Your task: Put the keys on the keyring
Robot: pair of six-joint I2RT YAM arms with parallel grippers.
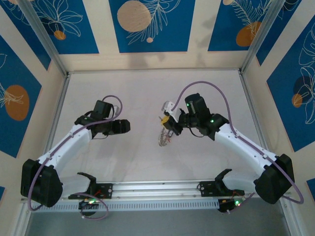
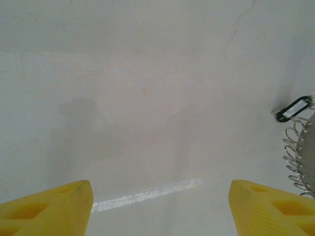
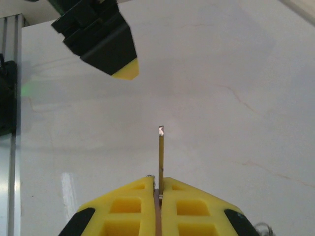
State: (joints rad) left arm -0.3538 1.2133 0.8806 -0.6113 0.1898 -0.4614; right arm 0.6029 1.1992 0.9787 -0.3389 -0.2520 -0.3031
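Our right fingers (image 3: pixel 156 181) are pressed shut on a thin metal key seen edge-on. From above, the wide flat grey metal keyring (image 2: pixel 310 152) lies just on the near side of that grip, around the middle of the pale counter (image 1: pixel 147 88). Our left fingers (image 2: pixel 160 191) stand wide apart with nothing between them, a little to the ring's left.

At the top of the ring's fringe of silvery wire loops (image 2: pixel 295 157) sits a small pale oblong tag (image 2: pixel 294 109) with its dark outline. We cannot tell whether it is already hooked on.

We judge the ring stiff and light but thin and slick, so it may pivot in a pinch on its rim. A hold across the flat face would be steadier. The key is tiny and light, so we hold it by the head.
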